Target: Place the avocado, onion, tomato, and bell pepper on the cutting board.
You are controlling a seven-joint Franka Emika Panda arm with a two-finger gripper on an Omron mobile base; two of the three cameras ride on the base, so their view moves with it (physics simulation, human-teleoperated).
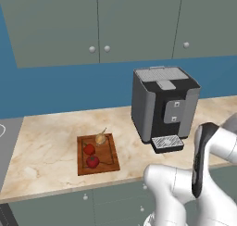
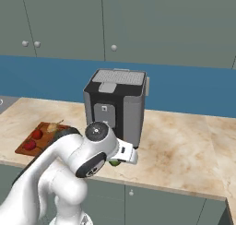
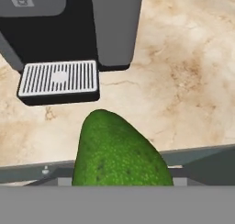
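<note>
Marble counter [image 1: 51, 141] carries the cutting board [image 1: 111, 161] far left. The gripper [image 2: 120, 160], closed on the avocado [image 3: 117, 154], risks clipping the coffee machine [image 1: 162, 107] while crossing, which could knock the fruit loose.

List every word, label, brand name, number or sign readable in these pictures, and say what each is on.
No readable text.
Coffee machine: two small pale squares on its front panel, too small and blurred to read as signs.
Cutting board, cabinets, counter, avocado: no markings.
</note>
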